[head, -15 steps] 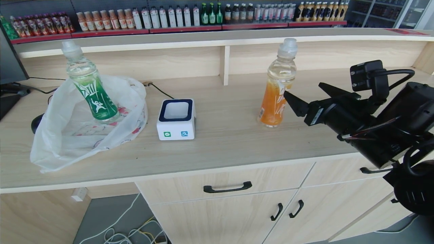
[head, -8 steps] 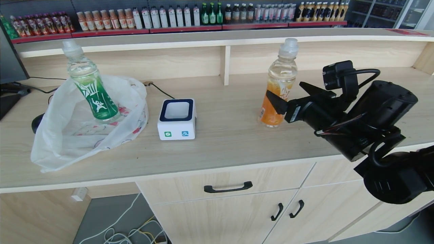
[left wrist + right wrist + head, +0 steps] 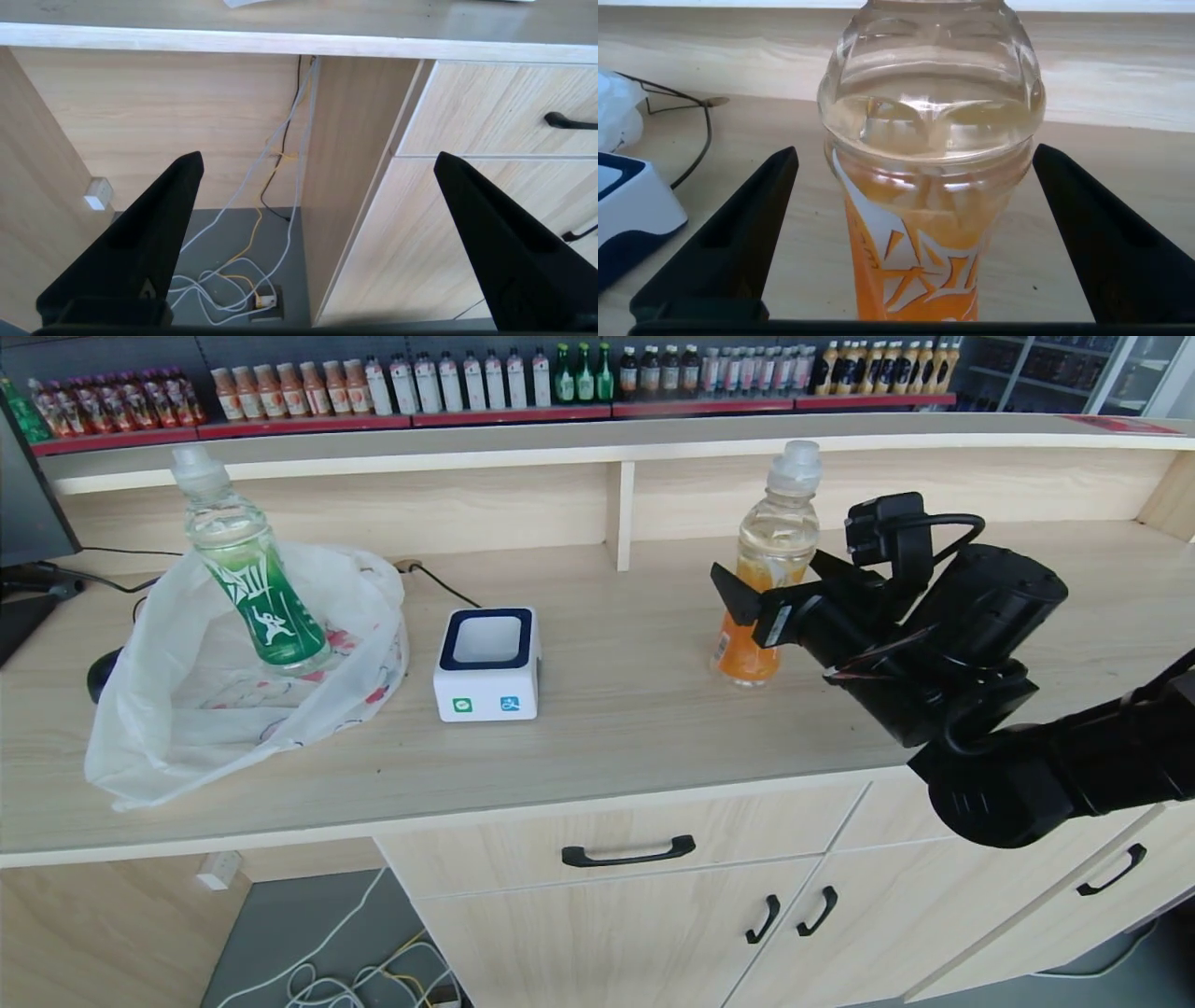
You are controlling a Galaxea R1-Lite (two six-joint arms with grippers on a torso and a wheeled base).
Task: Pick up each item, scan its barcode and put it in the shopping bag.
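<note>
An orange drink bottle [image 3: 758,616] with a clear cap stands upright on the wooden counter [image 3: 607,709], right of centre. My right gripper [image 3: 775,581] is open, with one finger on each side of the bottle's label; in the right wrist view the bottle [image 3: 929,196] stands between the spread fingers [image 3: 738,252] with a gap on both sides. A green drink bottle [image 3: 252,579] stands tilted inside the white shopping bag [image 3: 177,719] on the left. The white barcode scanner [image 3: 486,663] sits between bag and orange bottle. My left gripper [image 3: 318,159] is open and holds nothing, below the counter's edge.
A raised shelf with a divider [image 3: 621,513] runs along the counter's back. A cable [image 3: 434,581] lies behind the scanner, and a dark monitor [image 3: 28,504] stands far left. Drawers and cupboard doors [image 3: 627,851] are under the counter, with loose cables [image 3: 248,271] on the floor.
My right arm has moved left and forward, so its open fingers now straddle the orange bottle instead of standing to its right. The bottles, bag and scanner have not moved.
</note>
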